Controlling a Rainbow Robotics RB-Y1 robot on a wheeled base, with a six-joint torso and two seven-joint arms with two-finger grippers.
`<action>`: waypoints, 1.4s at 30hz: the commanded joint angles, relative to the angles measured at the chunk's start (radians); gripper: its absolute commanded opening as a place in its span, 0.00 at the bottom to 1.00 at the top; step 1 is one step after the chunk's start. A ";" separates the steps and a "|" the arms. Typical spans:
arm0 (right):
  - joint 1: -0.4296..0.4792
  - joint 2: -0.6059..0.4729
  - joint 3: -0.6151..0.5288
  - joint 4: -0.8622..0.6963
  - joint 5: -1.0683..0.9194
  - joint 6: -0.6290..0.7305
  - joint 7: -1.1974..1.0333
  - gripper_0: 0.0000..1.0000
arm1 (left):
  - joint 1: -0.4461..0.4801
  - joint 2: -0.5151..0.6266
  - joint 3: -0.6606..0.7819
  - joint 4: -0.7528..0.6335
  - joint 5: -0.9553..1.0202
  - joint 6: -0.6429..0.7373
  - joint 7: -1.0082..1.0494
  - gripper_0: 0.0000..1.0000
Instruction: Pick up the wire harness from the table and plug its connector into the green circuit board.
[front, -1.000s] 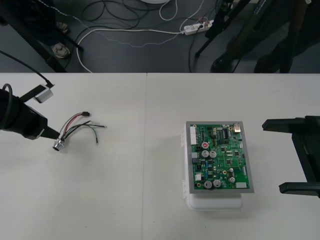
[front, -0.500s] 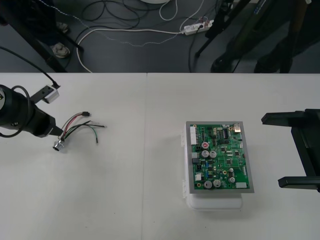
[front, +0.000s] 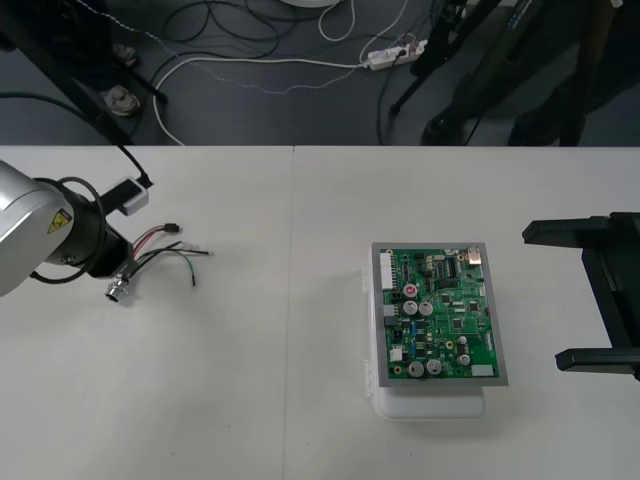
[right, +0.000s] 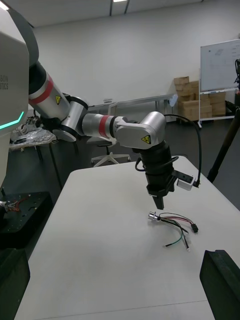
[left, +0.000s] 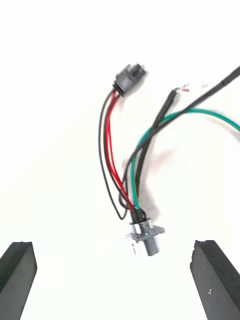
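Observation:
The wire harness (front: 160, 252) lies flat on the table at the left, its red, black and green wires fanned out. Its small black plug (front: 172, 228) points away from the robot, and its metal socket (front: 117, 291) lies nearest the left arm. My left gripper (front: 118, 266) hangs just above the socket end. In the left wrist view its fingers (left: 20, 277) stand far apart, open, with the socket (left: 146, 239) between and just ahead of them and the plug (left: 128, 79) farther out. The green circuit board (front: 437, 313) sits on its white base (front: 428, 405) at centre right. My right gripper (front: 545, 298) waits open right of the board.
In the right wrist view the left arm's gripper (right: 160, 199) points straight down over the harness (right: 172, 225). Bare table lies between the harness and the board. The table's far edge (front: 320, 147) meets dark floor with cables.
My left arm has moved slightly and turned its wrist, keeping the gripper over the harness's socket end. The harness has not moved. The right gripper has barely shifted.

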 joint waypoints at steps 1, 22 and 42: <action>-0.020 0.010 0.006 -0.002 0.006 -0.003 -0.062 1.00 | 0.040 -0.083 0.041 -0.027 -0.114 -0.123 -0.098 0.91; -0.019 0.020 -0.012 0.004 -0.016 -0.003 -0.065 1.00 | 0.049 -0.193 0.046 0.103 -0.196 -0.083 -0.179 0.90; -0.019 0.021 -0.023 0.033 -0.016 -0.003 -0.064 1.00 | 0.044 -0.206 0.047 0.241 -0.196 0.144 -0.215 0.91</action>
